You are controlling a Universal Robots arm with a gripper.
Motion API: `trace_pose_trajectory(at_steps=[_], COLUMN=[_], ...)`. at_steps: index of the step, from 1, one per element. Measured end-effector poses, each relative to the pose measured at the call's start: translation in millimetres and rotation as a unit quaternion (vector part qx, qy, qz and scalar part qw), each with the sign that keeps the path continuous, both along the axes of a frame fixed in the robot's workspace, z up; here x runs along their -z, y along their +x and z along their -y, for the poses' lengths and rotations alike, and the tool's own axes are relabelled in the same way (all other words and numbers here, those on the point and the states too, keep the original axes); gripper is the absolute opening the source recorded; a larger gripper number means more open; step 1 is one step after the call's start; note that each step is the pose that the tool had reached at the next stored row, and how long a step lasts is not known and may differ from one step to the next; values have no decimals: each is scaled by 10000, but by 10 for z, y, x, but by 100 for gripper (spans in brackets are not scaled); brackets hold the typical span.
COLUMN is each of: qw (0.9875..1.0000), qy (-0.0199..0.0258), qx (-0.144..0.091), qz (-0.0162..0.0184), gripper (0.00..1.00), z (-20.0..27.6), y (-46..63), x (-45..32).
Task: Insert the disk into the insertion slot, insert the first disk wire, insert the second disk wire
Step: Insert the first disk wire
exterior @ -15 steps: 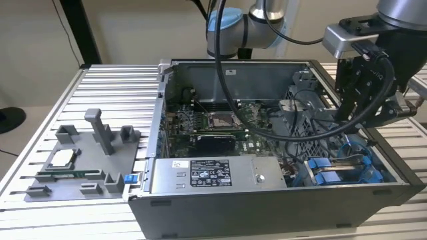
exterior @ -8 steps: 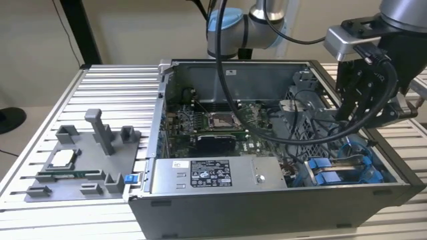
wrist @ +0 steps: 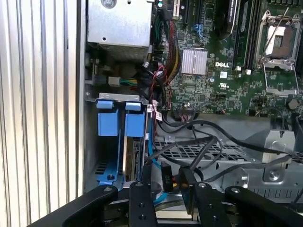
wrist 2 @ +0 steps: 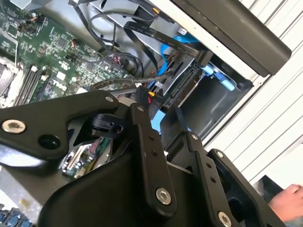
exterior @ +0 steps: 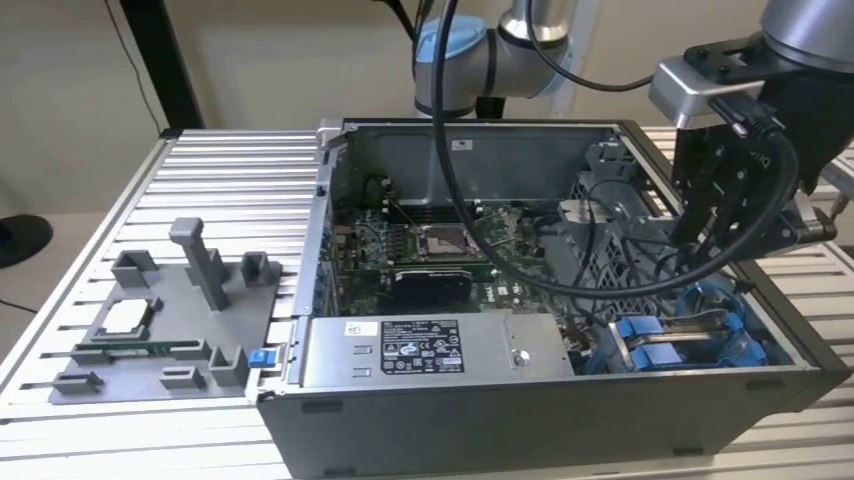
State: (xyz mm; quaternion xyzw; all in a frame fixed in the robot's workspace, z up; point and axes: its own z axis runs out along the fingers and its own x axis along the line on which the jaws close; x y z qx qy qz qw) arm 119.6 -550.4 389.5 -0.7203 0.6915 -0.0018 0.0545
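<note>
wire plug [wrist: 167, 180] hangs loose between the open fingers [wrist: 141, 201] of the gripper [wrist: 165, 171]; the disk [wrist: 134, 156] sits edge-on in the insertion slot [wrist: 108, 142] just ahead of them (blue tabs [wrist: 135, 107] seated). best kept square to the disk, loose cables [wrist: 208, 142] aside. the second wrist view adds a person's hand [wrist 2: 287, 200] outside the case [wrist 2: 236, 33].

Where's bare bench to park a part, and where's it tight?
Free: table slats behind the grey fixture tray, up to the computer case; also the strip on the camera's side of that tray. Tight: the insertion slot corner, with black cables and the gripper over the blue rails.
</note>
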Motion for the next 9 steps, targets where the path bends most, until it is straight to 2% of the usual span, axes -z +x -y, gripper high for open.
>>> trace_pose_trajectory(at_steps=[3, 4, 6, 9], qw=[10000, 10000, 10000, 10000], qy=[2, 9, 32, 56], qx=[-6, -8, -8, -8], qz=[1, 9, 30, 42], gripper=[100, 0, 0, 0], z=[0, 0, 0, -1], y=[0, 1, 1, 0], x=[11, 18, 27, 40])
